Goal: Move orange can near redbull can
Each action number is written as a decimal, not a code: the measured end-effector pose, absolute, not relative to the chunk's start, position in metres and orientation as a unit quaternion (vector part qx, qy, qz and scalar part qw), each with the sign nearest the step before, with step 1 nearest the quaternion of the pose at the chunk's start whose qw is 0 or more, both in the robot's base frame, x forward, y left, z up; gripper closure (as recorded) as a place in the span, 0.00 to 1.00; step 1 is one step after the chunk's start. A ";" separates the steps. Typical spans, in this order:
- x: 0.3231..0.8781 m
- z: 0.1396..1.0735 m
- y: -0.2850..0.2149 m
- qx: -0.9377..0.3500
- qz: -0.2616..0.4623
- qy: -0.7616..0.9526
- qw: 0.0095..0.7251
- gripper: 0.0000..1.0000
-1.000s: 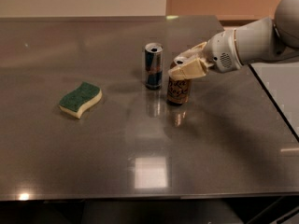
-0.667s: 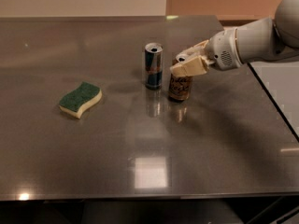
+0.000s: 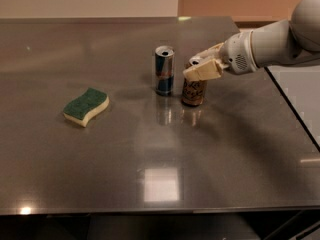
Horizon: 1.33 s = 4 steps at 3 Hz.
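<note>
While the orange can (image 3: 194, 92) stands upright on the grey metal desk (image 3: 230, 159), the end effector (image 3: 191, 67) sits right at its top, its cream-coloured tip crossing in front of the can's upper rim. From where I stand, I cannot tell whether it is clamped on the can or merely set around it. The white arm (image 3: 272, 44) reaches in from the right edge of the scene, roughly level with the can's top.

Just to the left of the orange can is the redbull can (image 3: 164, 71), also upright, its open silver top facing up. The two cans are close together with a narrow strip of desk showing between them, and the slim blue one stands a little farther back and taller than the brown one. Both throw faint reflections on the shiny surface in front of them.

Well off to the left, apart from both cans, a sponge (image 3: 86, 105) lies flat, green side up with a yellow layer beneath. A bright square patch of light (image 3: 161, 184) glints on the desk nearer the front edge.
</note>
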<state>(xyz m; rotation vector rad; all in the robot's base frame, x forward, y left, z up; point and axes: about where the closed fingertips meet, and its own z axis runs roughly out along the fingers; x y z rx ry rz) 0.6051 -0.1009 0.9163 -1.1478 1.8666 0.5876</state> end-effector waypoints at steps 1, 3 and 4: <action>0.606 0.913 -0.102 -0.462 0.233 0.746 0.419 0.36; 0.605 0.912 -0.097 -0.465 0.235 0.744 0.418 0.00; 0.605 0.912 -0.097 -0.465 0.235 0.744 0.418 0.00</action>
